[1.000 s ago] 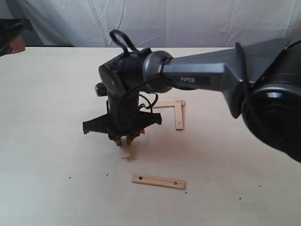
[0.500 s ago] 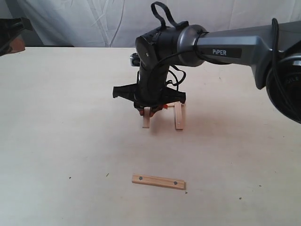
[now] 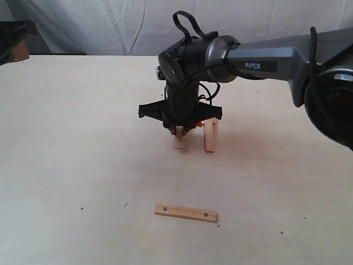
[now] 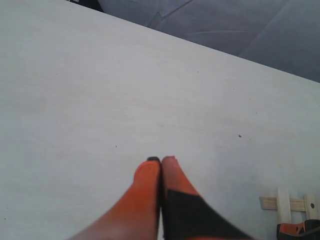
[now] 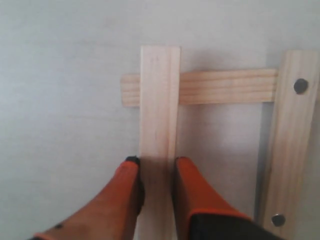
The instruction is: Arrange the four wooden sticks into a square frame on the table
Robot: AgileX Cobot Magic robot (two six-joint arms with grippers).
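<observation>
My right gripper (image 5: 156, 162) is shut on a plain wooden stick (image 5: 159, 100), one finger on each long edge. The stick's far end lies across another plain stick (image 5: 225, 86). That cross stick's other end meets a stick with dark holes (image 5: 287, 145), so the three make a U shape. From outside, the held stick (image 3: 178, 141) and the holed stick (image 3: 209, 137) run side by side under the right gripper (image 3: 179, 131). A second holed stick (image 3: 185, 212) lies alone near the front of the table (image 3: 66, 154). My left gripper (image 4: 161, 160) is shut on nothing over bare table.
The right arm (image 3: 265, 58) reaches in from the right edge across the middle. A dark object (image 3: 14, 38) sits at the far left edge. White cloth (image 3: 99, 25) hangs behind the table. A corner of the sticks (image 4: 284, 202) shows in the left wrist view.
My right gripper has carried the plain stick from front left toward the back and right, then lowered it beside the holed stick, onto the cross stick. The front stick has not moved.
</observation>
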